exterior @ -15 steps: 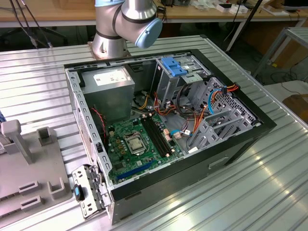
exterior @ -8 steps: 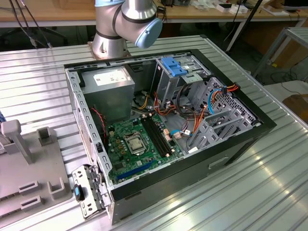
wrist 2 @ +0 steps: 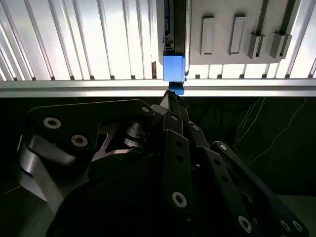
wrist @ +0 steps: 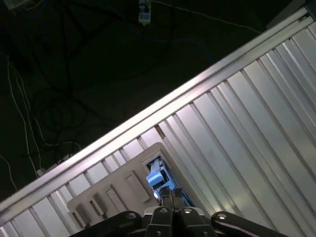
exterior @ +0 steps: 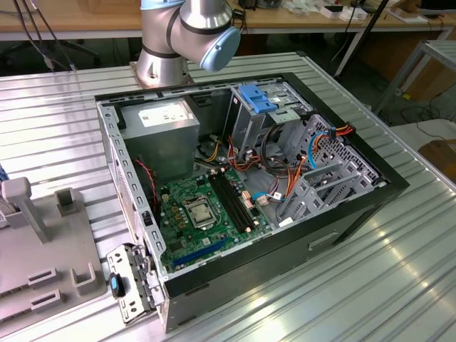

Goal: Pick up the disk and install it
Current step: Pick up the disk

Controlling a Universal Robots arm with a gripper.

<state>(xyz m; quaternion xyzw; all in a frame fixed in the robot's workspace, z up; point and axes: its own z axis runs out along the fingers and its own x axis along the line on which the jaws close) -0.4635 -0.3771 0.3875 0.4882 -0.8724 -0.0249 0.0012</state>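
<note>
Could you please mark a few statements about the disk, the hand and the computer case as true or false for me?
1. The black, open-sided computer case lies on a ribbed metal table. True.
2. The disk, a dark grey slab with bright blue rails, is already mounted inside the computer case. False: in the second wrist view it stands in a slot of the grey plastic fixture plate on the table.
3. The hand is right at the disk's blue end. True.
4. The circuit board inside the computer case is red. False: it is green.
</note>
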